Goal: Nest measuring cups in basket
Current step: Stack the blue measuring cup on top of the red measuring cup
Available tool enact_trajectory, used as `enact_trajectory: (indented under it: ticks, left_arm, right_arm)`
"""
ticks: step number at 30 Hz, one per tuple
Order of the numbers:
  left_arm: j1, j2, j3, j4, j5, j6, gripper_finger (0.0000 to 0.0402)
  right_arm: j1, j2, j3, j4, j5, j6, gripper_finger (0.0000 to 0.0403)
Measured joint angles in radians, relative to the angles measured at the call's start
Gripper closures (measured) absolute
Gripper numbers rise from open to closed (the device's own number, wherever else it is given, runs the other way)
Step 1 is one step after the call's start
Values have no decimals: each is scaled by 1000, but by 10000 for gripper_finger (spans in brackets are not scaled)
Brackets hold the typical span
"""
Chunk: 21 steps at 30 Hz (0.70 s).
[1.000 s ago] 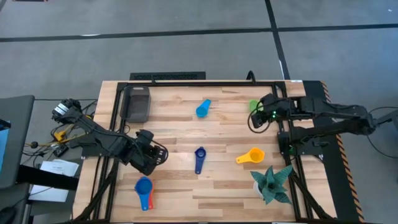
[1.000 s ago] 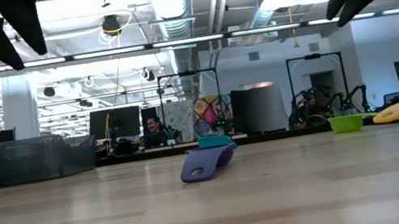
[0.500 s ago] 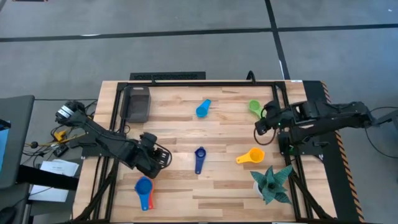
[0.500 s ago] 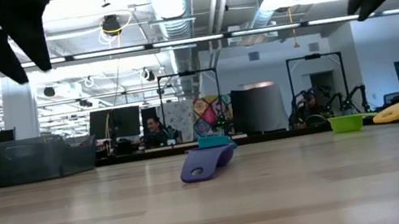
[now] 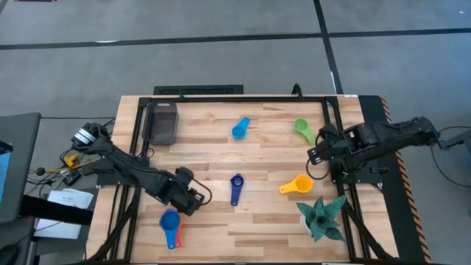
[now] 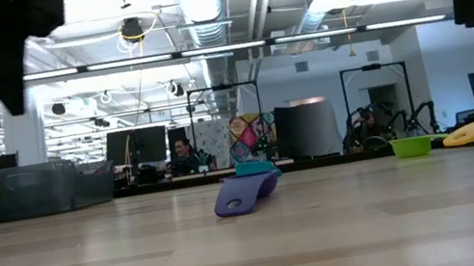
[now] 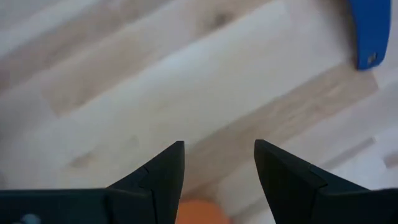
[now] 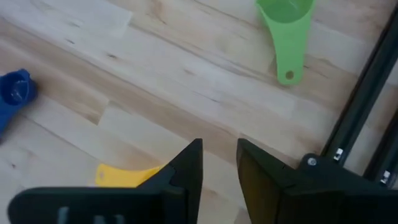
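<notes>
Left gripper (image 5: 193, 200): I am hovering it over the near-left part of the table (image 5: 213, 147), just beyond the blue cup (image 5: 169, 219). Fingers (image 7: 160, 171) are standing spread with bare wood between them; nothing is being held. In its wrist view a bit of orange is peeking in below the fingers, and the end of a blue handle (image 7: 372, 31) is lying farther off.

Right gripper (image 5: 316, 153): I am holding it above the right side of the table, between the green cup (image 5: 302, 129) and the yellow cup (image 5: 297, 185). Fingers (image 8: 186, 163) are standing a narrow gap apart, pinching nothing.

Basket (image 5: 162, 121): dark grey, sitting at the far-left corner of the table, well apart from both my grippers.

Cups, all lying loose on the wood, none in the basket:
- light blue cup (image 5: 241, 128), far centre.
- dark blue cup (image 5: 235, 188), near centre; appearing purple in the low view.
- green cup, far right, handle pointing toward the right gripper.
- yellow cup, right, just beyond the plant (image 5: 322, 216).
- blue cup, near left, with a red cup (image 5: 178, 237) under it.

Frame (image 5: 338, 110): black metal, running along the table's edges.
</notes>
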Motion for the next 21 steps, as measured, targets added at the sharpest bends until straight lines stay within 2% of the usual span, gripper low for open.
enact_trajectory:
  ticks: [10, 17, 21]
  left_arm:
    - [-147, 34, -6, -30, 32, -234, 219]
    - [-199, 32, -38, -48, 38, -347, 219]
    - [-236, 32, -72, -49, 82, -416, 219]
  right_arm:
    - [79, 43, 0, 8, 23, 70, 284]
    - [74, 79, 1, 25, 32, 62, 284]
    - [71, 95, 1, 34, 30, 61, 284]
